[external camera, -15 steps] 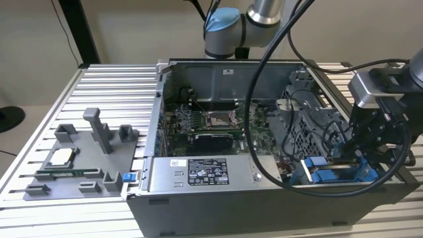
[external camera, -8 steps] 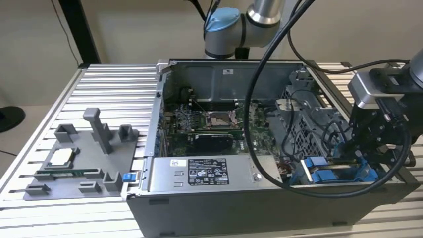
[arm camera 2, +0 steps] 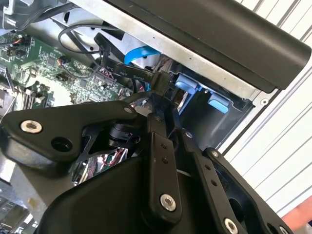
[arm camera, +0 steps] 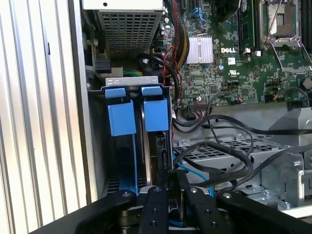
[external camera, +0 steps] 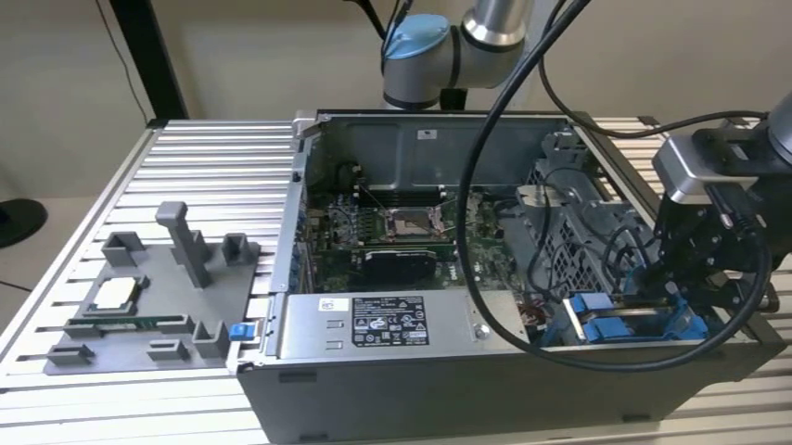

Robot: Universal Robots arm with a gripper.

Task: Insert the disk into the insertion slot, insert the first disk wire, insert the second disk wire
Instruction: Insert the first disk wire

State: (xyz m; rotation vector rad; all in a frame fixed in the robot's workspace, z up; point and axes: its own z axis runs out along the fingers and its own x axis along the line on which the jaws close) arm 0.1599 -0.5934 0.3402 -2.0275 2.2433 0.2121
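claw (arm camera 2: 162, 95) pinched closed, arm (external camera: 427, 60) reaching down

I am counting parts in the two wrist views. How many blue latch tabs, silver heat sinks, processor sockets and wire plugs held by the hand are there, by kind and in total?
Blue latch tabs: 2
Silver heat sink: 1
Processor socket: 1
Black wire plug in the hand: 1
Total: 5

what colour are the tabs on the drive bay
Bright blue tabs; the first wrist view shows them best.

Slatted table (external camera: 198, 158) carries open computer case (external camera: 495, 389), grey tray (external camera: 173, 301)
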